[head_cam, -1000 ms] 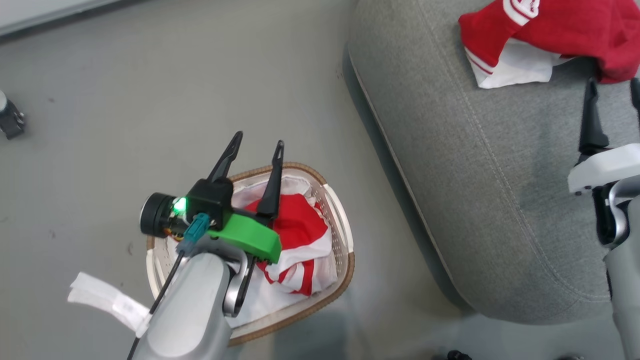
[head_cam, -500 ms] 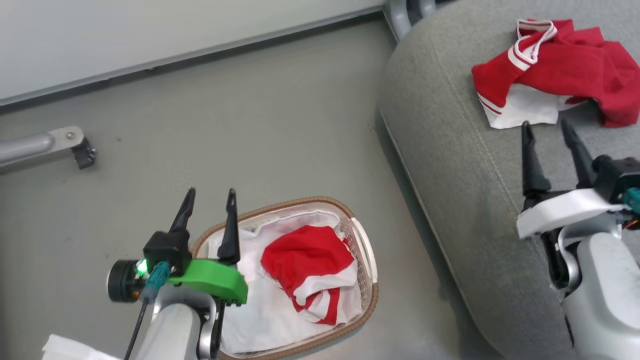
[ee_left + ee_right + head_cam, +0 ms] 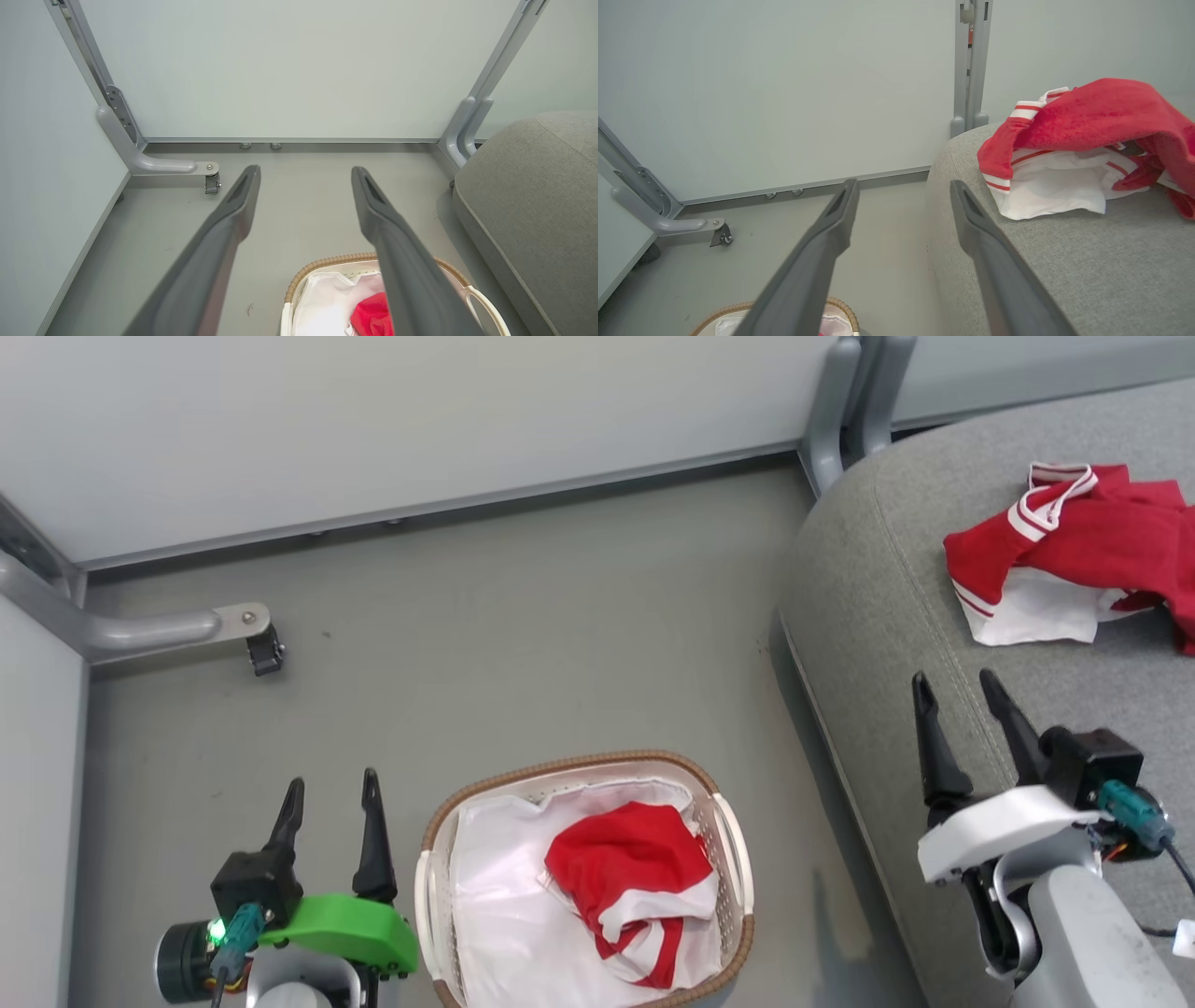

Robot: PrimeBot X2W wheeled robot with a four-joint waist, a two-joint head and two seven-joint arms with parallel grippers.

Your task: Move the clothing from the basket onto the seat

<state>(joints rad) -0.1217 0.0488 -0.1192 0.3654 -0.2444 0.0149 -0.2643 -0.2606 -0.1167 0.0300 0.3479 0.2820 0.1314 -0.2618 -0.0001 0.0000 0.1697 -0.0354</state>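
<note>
Green plastic is shrouding the wrist behind the left hand [image 3: 332,791], which is hanging low over the grey floor [image 3: 523,644] with its two dark fingers spread apart and nothing between them. Just to its right the basket [image 3: 560,765] is sitting on the floor, its left rim beside that hand and seemingly not touching it. Inside, on the white liner [image 3: 490,905], one red-and-white garment [image 3: 625,859] is lying bunched toward the basket's right half, its longer run slanting from far-left to near-right. So the piece left to move is lying straight off to the right of the left hand, across the basket's left wall. Farther right, past a strip of bare floor, the seat [image 3: 868,597] is rising, and a second red garment [image 3: 1083,546] is already resting on it near the far right. The right hand [image 3: 956,683] is hovering over the seat's edge nearest the basket, fingers likewise parted and empty, pointing past the left side of that garment. I'm judging the left arm as the nearer one to the basket; the right would be reaching back across the gap. The coming grab is looking like a short swing rightward and down over the rim, fingers straddling the bundle across its slant.
</note>
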